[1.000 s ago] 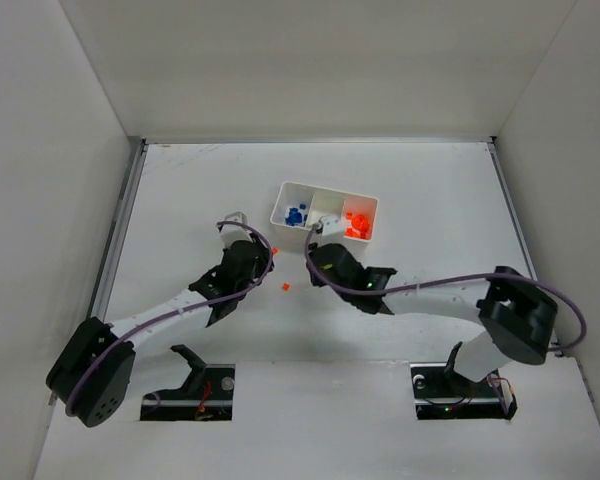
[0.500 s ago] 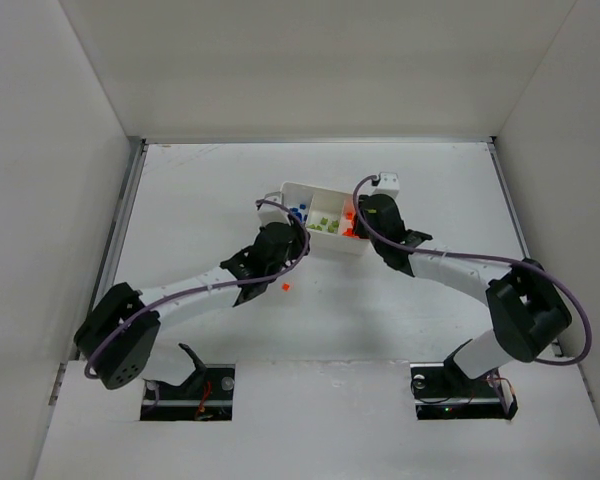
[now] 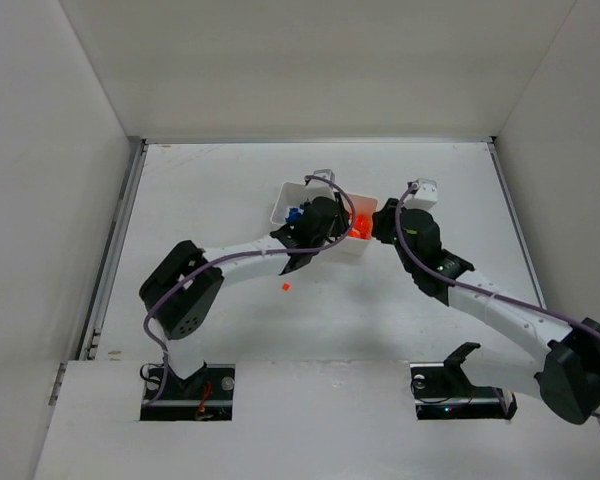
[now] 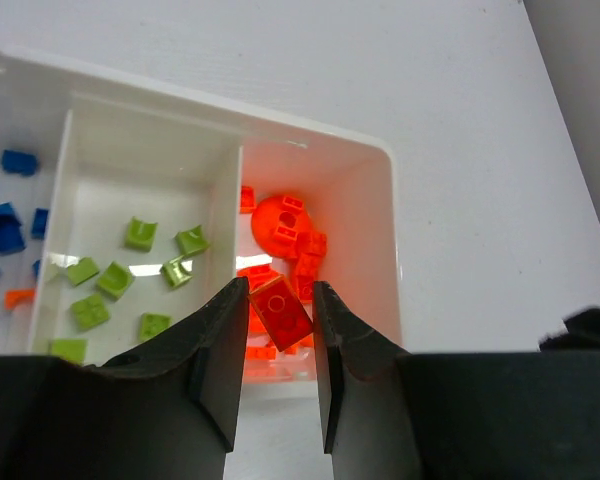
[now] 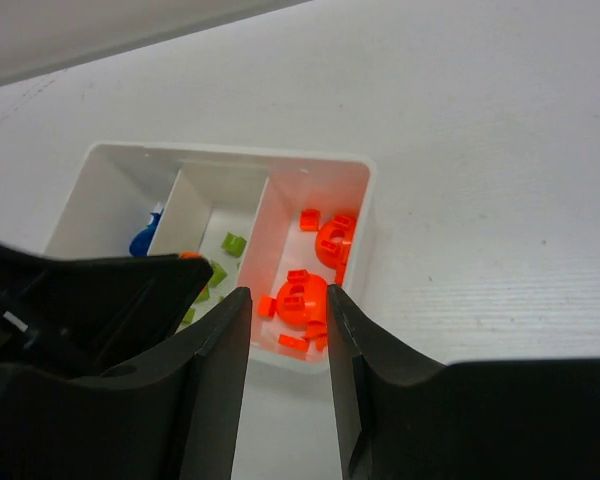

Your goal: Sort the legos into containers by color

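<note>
- Top view: white tray point(image 3: 279, 208) sits toward the far edge of the tabletop, roughly midway between its left and right edges.
- The left gripper point(image 3: 325, 215) is over the tray and hides the middle compartment; its jaws cannot be made out here.
- The right gripper point(image 3: 383, 222) is just beside the tray's right end.
- One loose orange brick point(image 3: 285, 287) lies on the table nearer the front edge.
- Left wrist: left gripper point(image 4: 278, 295) clamps an orange brick point(image 4: 282, 312) above the right compartment.
- Tray point(image 4: 393, 250): green bricks point(image 4: 140, 234) in the middle, orange pile point(image 4: 280, 222) on the right, partly hidden by the fingers.
- The blue bricks point(image 4: 2, 232) are cut off at the frame edge, and a stray orange piece point(image 4: 18, 297) lies among them.
- Right wrist: right gripper point(image 5: 290, 300) has a narrow gap with nothing gripped.
- The left arm point(image 5: 80, 300) blocks much of the tray point(image 5: 230, 150).
</note>
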Controlling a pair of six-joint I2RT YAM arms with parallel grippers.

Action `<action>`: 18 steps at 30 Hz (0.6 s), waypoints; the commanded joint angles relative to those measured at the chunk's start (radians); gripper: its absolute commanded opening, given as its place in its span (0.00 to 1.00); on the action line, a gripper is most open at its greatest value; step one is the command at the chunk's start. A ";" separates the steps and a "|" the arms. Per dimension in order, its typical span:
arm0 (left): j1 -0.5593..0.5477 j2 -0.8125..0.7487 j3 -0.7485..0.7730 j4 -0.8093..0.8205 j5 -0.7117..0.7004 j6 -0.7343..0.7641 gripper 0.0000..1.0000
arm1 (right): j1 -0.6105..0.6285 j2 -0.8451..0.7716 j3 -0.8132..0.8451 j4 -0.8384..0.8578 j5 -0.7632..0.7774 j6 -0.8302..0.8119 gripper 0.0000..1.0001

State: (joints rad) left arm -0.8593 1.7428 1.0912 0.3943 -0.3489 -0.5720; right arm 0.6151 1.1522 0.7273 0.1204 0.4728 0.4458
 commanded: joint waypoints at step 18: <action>0.081 -0.297 -0.253 0.003 -0.094 0.060 0.38 | 0.188 -0.008 -0.114 0.077 -0.036 0.050 0.35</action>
State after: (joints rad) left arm -0.8062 1.5848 0.9379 0.3706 -0.3576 -0.5312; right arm 0.7517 1.1084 0.6086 0.1135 0.4694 0.4938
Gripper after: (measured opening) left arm 0.382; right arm 0.356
